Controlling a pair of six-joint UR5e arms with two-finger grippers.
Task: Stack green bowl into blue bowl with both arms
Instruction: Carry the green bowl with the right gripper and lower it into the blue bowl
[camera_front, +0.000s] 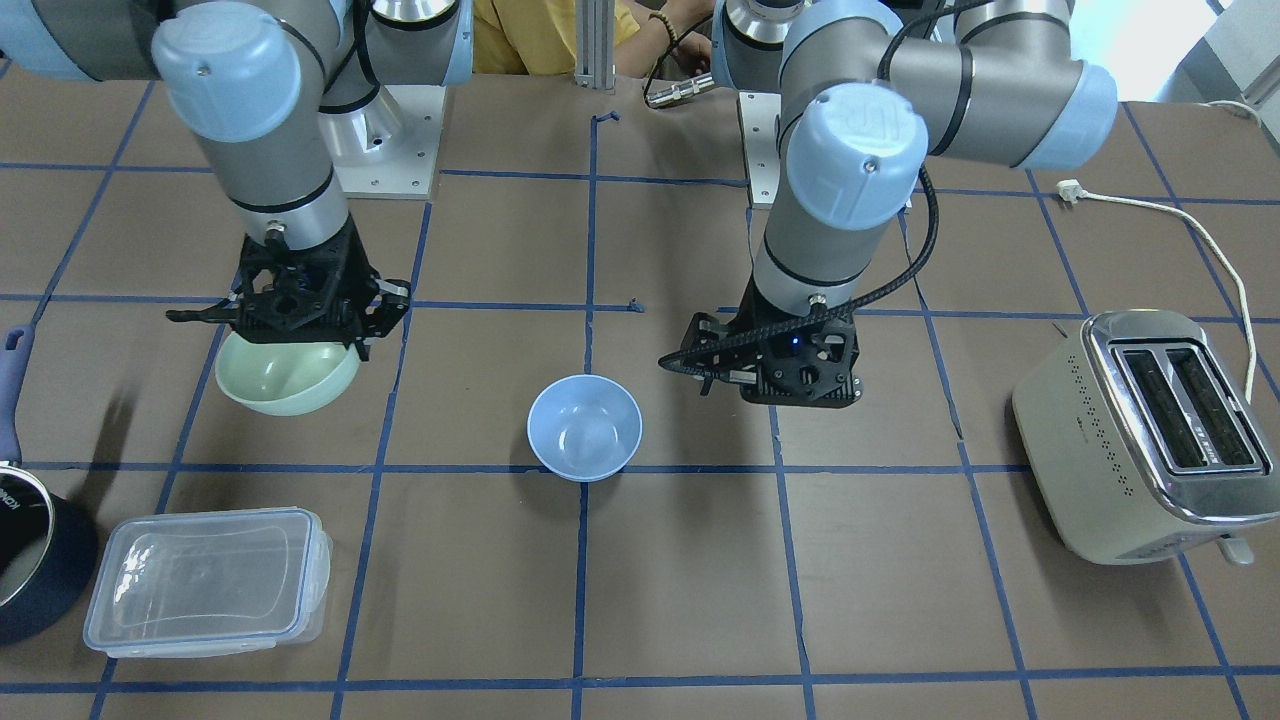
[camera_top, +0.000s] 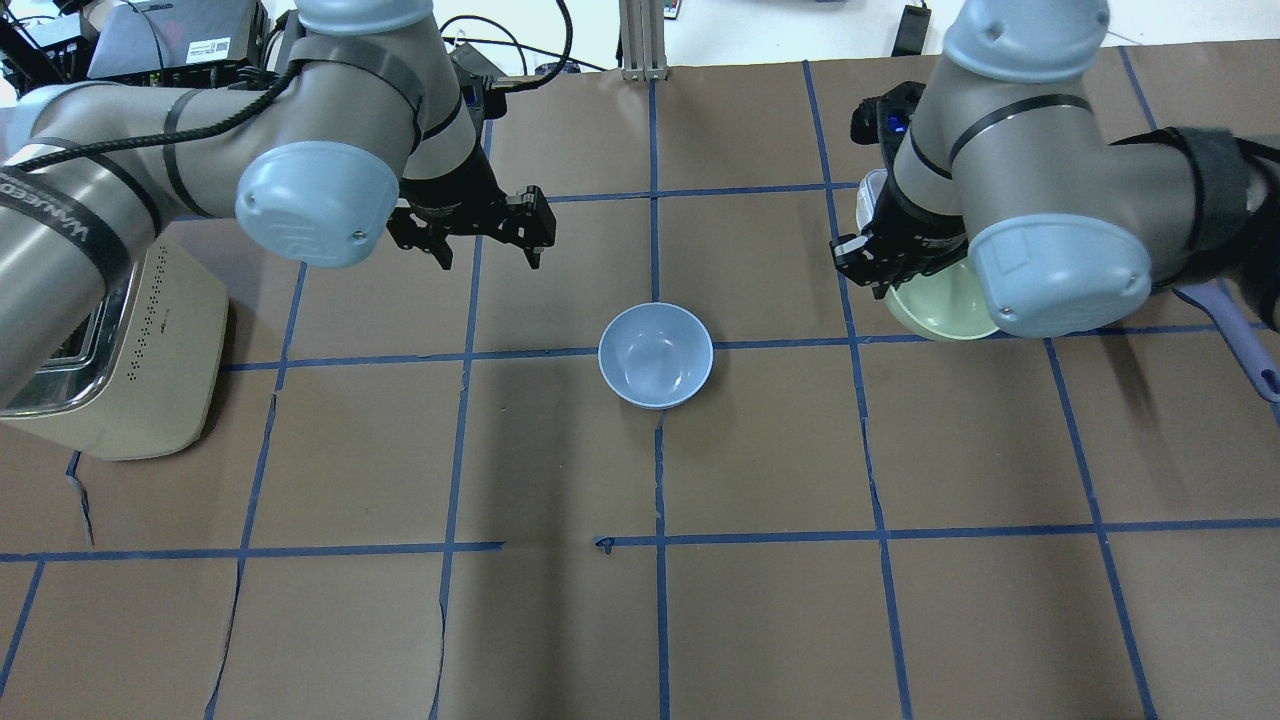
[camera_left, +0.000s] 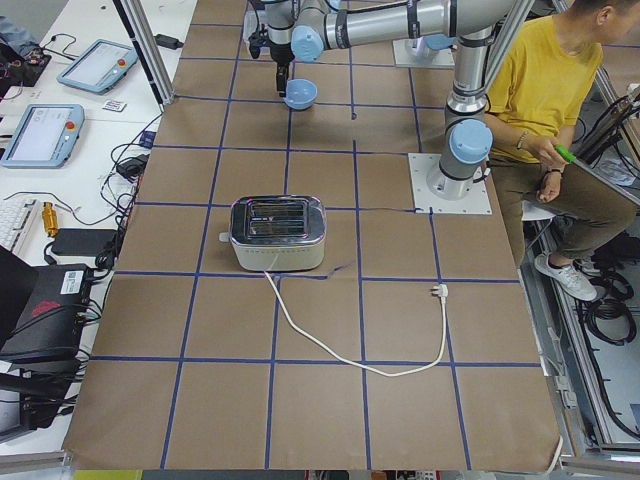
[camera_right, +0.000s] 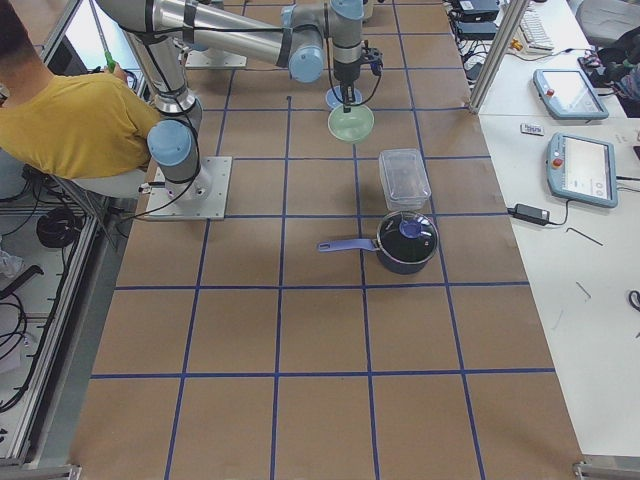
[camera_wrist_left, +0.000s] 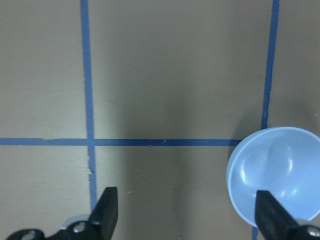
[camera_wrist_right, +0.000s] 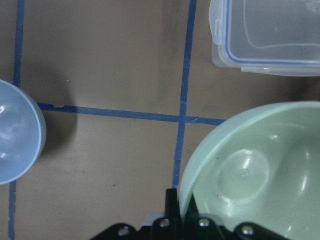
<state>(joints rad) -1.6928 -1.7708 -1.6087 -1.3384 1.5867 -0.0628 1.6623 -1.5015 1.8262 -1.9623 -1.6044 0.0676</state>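
The green bowl (camera_front: 290, 375) hangs by its rim from my right gripper (camera_front: 300, 335), tilted and well above the table. In the right wrist view the green bowl (camera_wrist_right: 250, 170) fills the lower right, with the gripper (camera_wrist_right: 175, 212) shut on its edge. The blue bowl (camera_front: 585, 427) stands upright and empty at the table's middle, a grid square away from the green one. My left gripper (camera_top: 490, 250) is open and empty, hovering high above the table, off to one side of the blue bowl (camera_wrist_left: 275, 175).
A toaster (camera_front: 1140, 440) with a loose white cord (camera_front: 1180, 215) stands on my left side. A clear lidded container (camera_front: 205, 580) and a dark blue pot (camera_front: 30, 560) sit near the green bowl on my right side. A person in yellow sits behind the arm bases.
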